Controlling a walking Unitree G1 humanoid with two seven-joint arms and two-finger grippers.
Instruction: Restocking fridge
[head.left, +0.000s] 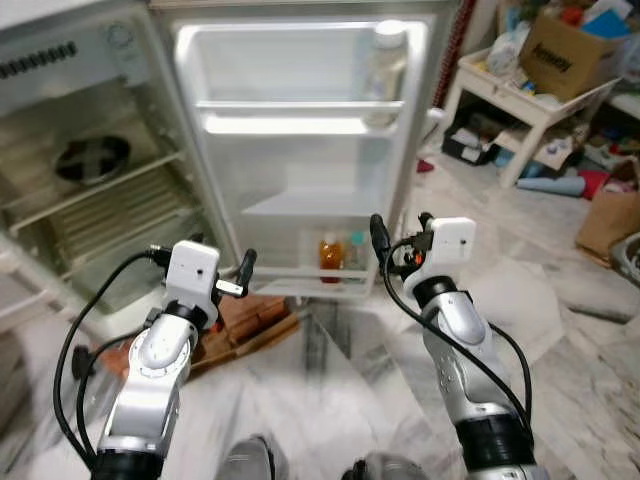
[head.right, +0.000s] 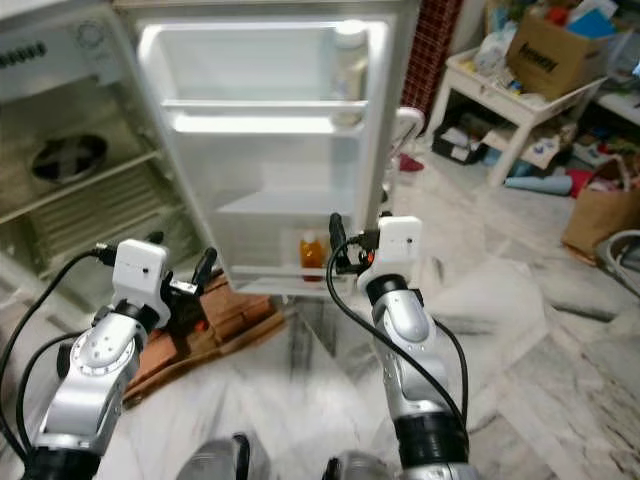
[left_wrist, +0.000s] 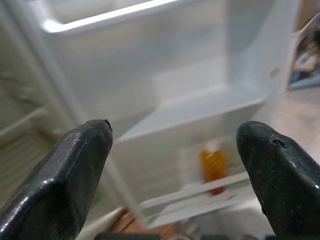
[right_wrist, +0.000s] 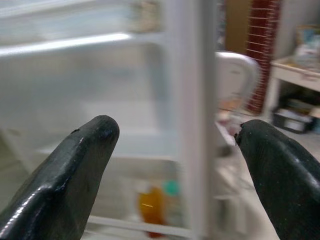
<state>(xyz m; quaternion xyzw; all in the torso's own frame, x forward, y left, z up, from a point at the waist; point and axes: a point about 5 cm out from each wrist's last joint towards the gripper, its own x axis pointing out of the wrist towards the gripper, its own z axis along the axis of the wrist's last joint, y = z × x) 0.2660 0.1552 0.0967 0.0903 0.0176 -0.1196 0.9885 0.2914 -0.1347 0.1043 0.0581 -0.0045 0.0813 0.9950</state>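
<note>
Both silver arms are reaching up toward the open fridge door (head.left: 300, 150). Down in its bottom rack, an orange bottle (head.left: 331, 258) is standing beside a teal-capped one (head.left: 355, 255), beyond and between the grippers. Left gripper (left_wrist: 175, 150) is hanging spread wide, holding nothing; right gripper (right_wrist: 175, 145) is likewise gaping empty. Up top, a pale jar (head.left: 385, 70) is sitting blurred, its contents unreadable.

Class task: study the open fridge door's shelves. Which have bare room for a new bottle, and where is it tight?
The middle door shelf looks bare along its rail. The top shelf is free left of the pale bottle in its right corner. The bottom shelf is free left of the orange bottle, but tight on the right, where a teal-capped bottle stands beside it.
</note>
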